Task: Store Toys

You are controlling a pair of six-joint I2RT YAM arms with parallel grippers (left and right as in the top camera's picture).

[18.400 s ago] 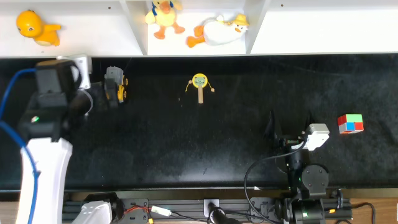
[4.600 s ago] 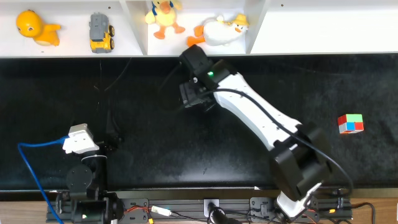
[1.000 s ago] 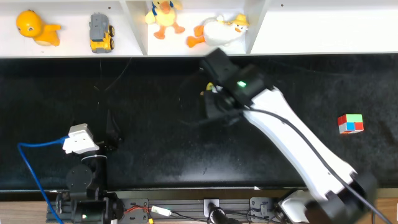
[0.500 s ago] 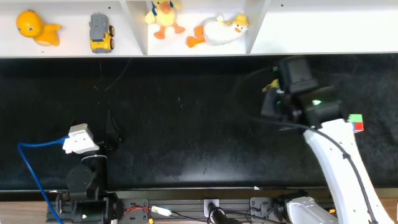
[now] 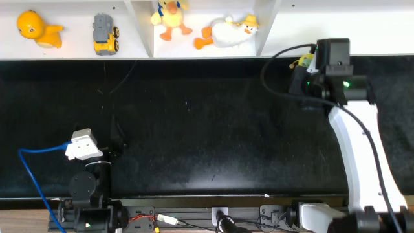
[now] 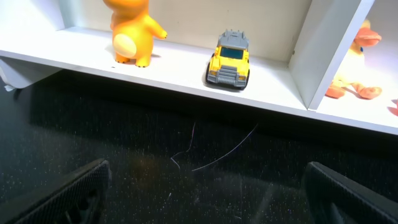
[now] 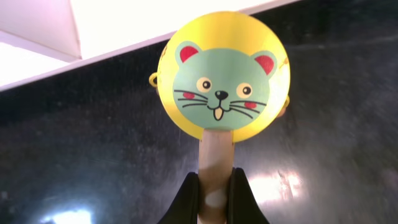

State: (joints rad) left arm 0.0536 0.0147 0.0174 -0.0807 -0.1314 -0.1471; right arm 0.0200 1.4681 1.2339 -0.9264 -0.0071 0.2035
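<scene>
My right gripper (image 7: 214, 186) is shut on the wooden stick of a yellow round rattle drum (image 7: 222, 78) with a green cat face. In the top view that drum (image 5: 301, 63) is held by the right gripper (image 5: 304, 70) at the front edge of the white shelf (image 5: 323, 48), before its right compartment. My left gripper (image 5: 115, 133) is held above the table at the left, open, with nothing between its fingers (image 6: 81, 186). It faces the shelf (image 6: 186, 78), where a yellow toy truck (image 6: 231, 58) and an orange dinosaur-like toy stand.
The shelf holds an orange dinosaur-like toy and the truck (image 5: 103, 33) in the left compartment, and a yellow duck plush (image 5: 171, 16) and a white goose plush (image 5: 228, 31) in the middle one. Black matting (image 5: 207, 129) covers the table.
My right arm has swung right and toward the shelf with the rattle drum, from the table's middle to the right compartment's edge. The left arm has drawn back from the shelf.
</scene>
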